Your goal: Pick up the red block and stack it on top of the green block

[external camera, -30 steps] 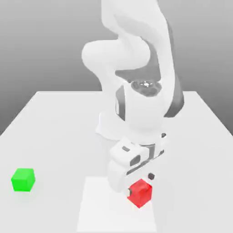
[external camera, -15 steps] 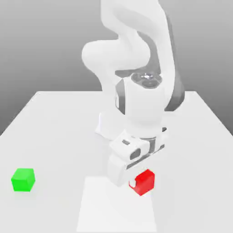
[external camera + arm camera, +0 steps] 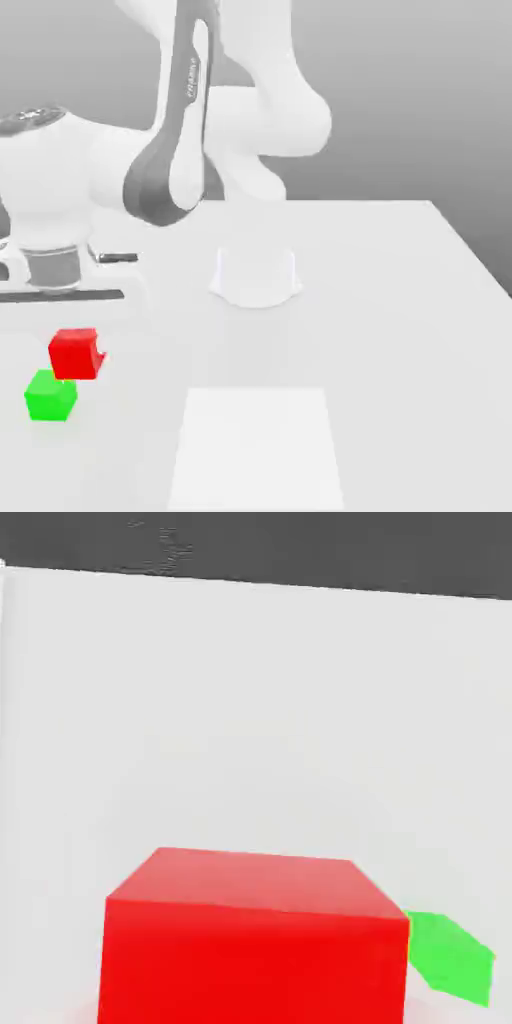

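The red block (image 3: 74, 354) hangs just above the table at the exterior view's left, with my gripper (image 3: 78, 340) shut on it under the white hand. The green block (image 3: 49, 396) rests on the table directly below it and slightly toward the exterior view's left; the red block's lower edge overlaps the green block's top in this view, and I cannot tell whether they touch. In the hand view the red block (image 3: 255, 952) sits close up, and a corner of the green block (image 3: 452, 967) sticks out from behind it.
The white table (image 3: 400, 300) carries a paler square patch (image 3: 255, 445) near its front edge. The arm's round base (image 3: 255, 275) stands mid-table, and the arm's links reach across to the exterior view's left.
The arm has swung from the pale patch across to the exterior view's left, carrying the red block with it to just over the green block. The green block has stayed put.
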Tool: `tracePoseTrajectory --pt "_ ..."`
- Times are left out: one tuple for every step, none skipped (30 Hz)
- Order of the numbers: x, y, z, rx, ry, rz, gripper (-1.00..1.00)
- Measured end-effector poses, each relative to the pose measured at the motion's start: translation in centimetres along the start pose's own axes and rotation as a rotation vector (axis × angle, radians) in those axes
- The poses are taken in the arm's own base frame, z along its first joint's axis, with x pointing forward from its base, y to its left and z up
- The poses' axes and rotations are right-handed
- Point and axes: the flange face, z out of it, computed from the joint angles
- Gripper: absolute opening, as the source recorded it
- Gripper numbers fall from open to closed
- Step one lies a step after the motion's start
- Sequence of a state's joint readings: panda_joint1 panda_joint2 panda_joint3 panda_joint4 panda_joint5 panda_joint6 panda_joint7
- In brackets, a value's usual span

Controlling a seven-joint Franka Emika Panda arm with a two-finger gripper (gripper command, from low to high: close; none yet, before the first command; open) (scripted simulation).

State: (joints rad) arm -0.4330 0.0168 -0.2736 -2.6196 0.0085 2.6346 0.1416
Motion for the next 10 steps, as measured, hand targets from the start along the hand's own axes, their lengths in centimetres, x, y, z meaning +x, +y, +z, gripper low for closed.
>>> tracePoseTrajectory --pt "0.4 1.5 0.3 0.001 0.0 0.033 -1.0" --pt "0.5 1.0 1.0 0.002 0.001 0.021 -1.0" --pt "0.5 0.8 1.9 0.003 0.001 0.015 -1.0" --pt "0.6 0.7 3.0 0.003 0.002 0.013 -1.0" --pt "0.5 0.7 4.1 0.003 0.001 0.013 -1.0" --pt "0.5 0.8 5.2 0.002 0.001 0.013 -1.0" --pt "0.4 0.8 6.0 0.001 0.0 0.014 1.0" --pt "0.4 0.8 6.0 0.001 0.0 0.014 1.0" --pt "0.4 0.8 6.0 0.001 0.0 0.014 1.0" --pt "0.4 0.8 6.0 0.001 0.0 0.014 1.0"
